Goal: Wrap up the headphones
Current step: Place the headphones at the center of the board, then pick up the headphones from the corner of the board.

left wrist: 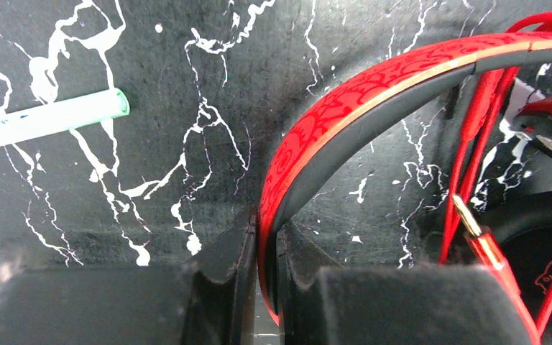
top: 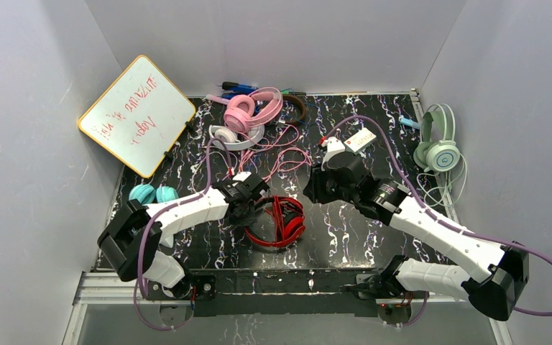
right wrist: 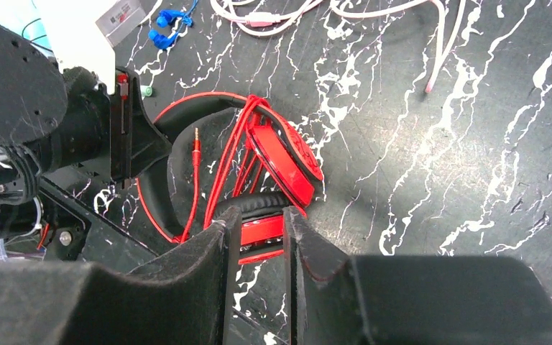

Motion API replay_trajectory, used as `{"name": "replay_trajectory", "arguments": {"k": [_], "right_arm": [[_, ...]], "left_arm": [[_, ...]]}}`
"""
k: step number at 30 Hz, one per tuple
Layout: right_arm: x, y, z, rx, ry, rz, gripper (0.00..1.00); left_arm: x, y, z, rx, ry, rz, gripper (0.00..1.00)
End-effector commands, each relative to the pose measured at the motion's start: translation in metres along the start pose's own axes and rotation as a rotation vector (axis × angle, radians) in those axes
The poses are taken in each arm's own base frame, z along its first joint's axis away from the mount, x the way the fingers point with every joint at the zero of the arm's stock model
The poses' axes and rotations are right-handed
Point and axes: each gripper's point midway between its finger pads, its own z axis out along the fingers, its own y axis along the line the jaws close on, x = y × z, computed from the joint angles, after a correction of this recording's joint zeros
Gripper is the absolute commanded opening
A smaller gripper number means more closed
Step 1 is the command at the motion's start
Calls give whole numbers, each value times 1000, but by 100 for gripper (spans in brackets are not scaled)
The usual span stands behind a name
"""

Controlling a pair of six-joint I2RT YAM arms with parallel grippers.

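Your left gripper (left wrist: 267, 248) has its jaws clamped on the headband of the red headphones (left wrist: 374, 93), pinching it edge-on at the bottom of the wrist view. That arm's white forearm slants up and right from the lower left of the overhead view to the centre of the table (top: 345, 237), where the red set lies with its cord looped across it. Your right gripper (right wrist: 262, 230) holds its jaws slightly apart with nothing between them, up and right of the red set. Its forearm slants up-left from the lower right.
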Motion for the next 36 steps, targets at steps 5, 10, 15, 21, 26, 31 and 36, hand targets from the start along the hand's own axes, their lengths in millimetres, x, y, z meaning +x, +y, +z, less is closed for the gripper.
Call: {"name": "replay_trajectory", "arguments": {"k": [5,10,15,21,26,31,36], "right_arm": [[1,0,-5,-26,-13,3,37],[2,-2,-9,-26,-17,5,38],[6,-5,-7,-16,-9,6,38],[15,-10,0,8,28,11,39],[17,-13,7,20,55,34,42],[11,-4,9,-19,41,53,48],[10,2,9,-47,38,61,55]], "left_arm": [[-16,1,-2,35,-160,-61,0],[-22,-3,-5,60,-188,-54,29],[-33,2,-26,67,-234,-71,50],[-49,14,-59,24,-277,-60,59],[-63,23,-75,-3,-306,-52,67],[-86,35,-69,107,-273,-188,68],[-131,59,-76,114,-350,-354,87]]}}
